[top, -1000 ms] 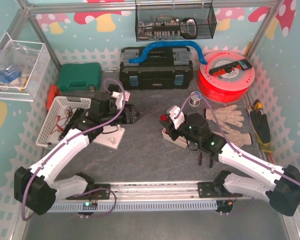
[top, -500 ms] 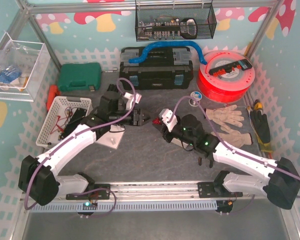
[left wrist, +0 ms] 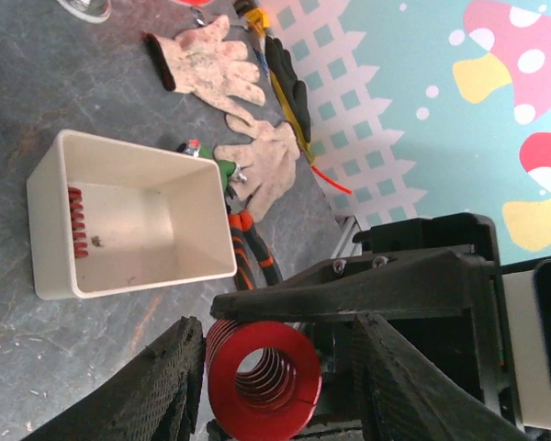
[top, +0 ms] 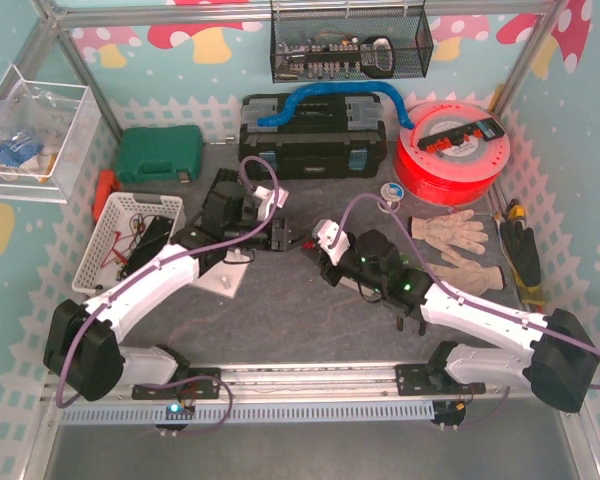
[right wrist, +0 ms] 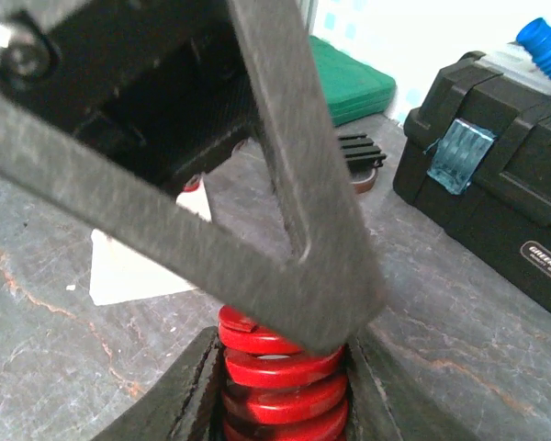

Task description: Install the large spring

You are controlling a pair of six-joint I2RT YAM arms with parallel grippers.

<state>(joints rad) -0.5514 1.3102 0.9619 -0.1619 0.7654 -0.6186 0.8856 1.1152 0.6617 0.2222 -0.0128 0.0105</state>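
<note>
the right gripper [right wrist: 281, 390] pinches the glossy red coiled large spring [right wrist: 277, 363] tight; rough black fingers [left wrist: 161, 386] of the left gripper [left wrist: 275, 363] stand half-wide, straddling its round end.

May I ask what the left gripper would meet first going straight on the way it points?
Probably the red coil spring held by the right gripper; it sits between the fingers of the left gripper, though depth is unclear.

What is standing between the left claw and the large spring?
Nothing visible. The large spring, gripped by the right claw, sits between the open fingers of the left claw.
</note>
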